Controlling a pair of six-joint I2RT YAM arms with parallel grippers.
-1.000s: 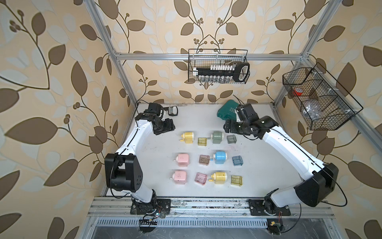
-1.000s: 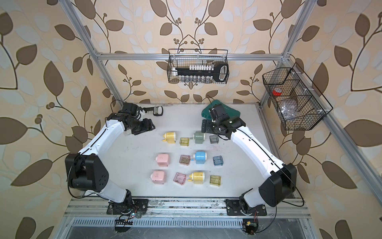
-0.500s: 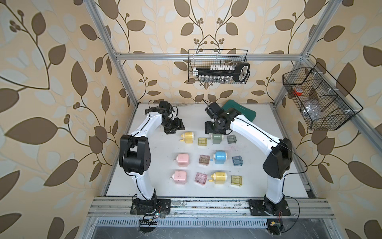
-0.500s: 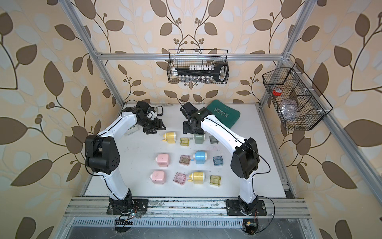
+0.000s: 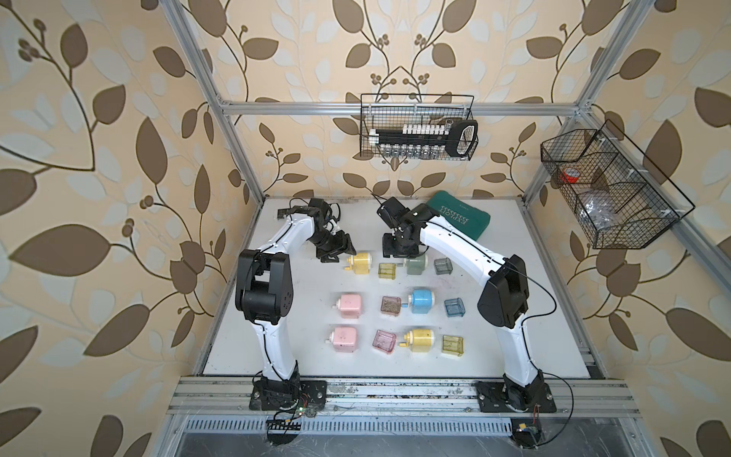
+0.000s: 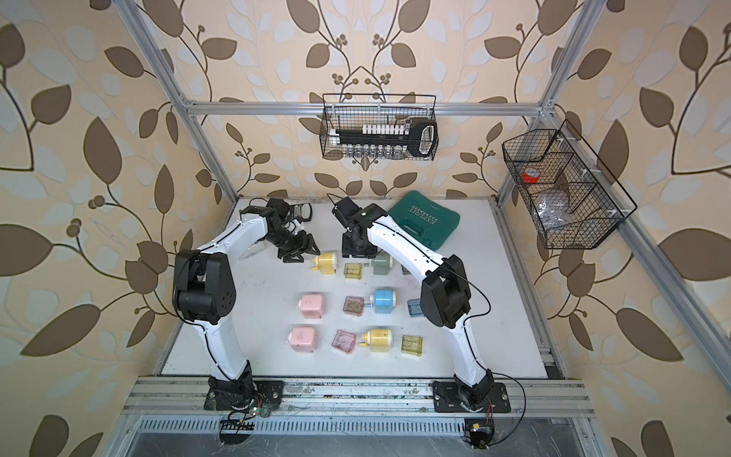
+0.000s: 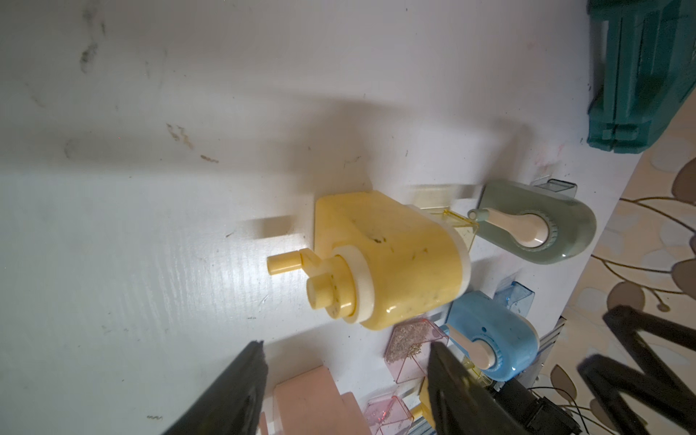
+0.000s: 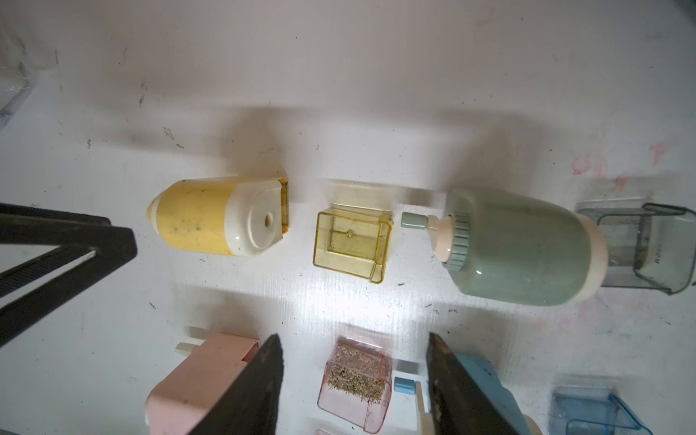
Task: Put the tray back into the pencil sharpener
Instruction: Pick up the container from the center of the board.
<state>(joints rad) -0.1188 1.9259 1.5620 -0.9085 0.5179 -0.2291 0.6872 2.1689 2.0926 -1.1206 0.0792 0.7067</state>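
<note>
At the left end of the back row, a yellow pencil sharpener [image 5: 359, 264] [image 7: 391, 260] [image 8: 218, 216] lies on its side. Its empty slot faces a clear yellow tray [image 5: 387, 270] [image 6: 353, 271] [image 8: 350, 246] a short gap to its right. My left gripper [image 5: 336, 253] [image 7: 346, 361] hangs open just left of the sharpener's crank end, holding nothing. My right gripper [image 5: 395, 251] [image 8: 354, 361] hovers open just behind the tray and the green sharpener [image 5: 415, 264] [image 8: 527, 248], also holding nothing.
Two pink sharpeners [image 5: 350, 306], a blue one [image 5: 423, 301] and another yellow one [image 5: 421, 339] lie in the nearer rows, with pink, blue and yellow trays beside them. A green case [image 5: 459, 217] lies at the back right. Wire baskets [image 5: 417, 132] hang on the walls.
Both arms have swung inward. The left gripper moved right to the yellow sharpener. The right gripper left the green case and came left over the back row.
</note>
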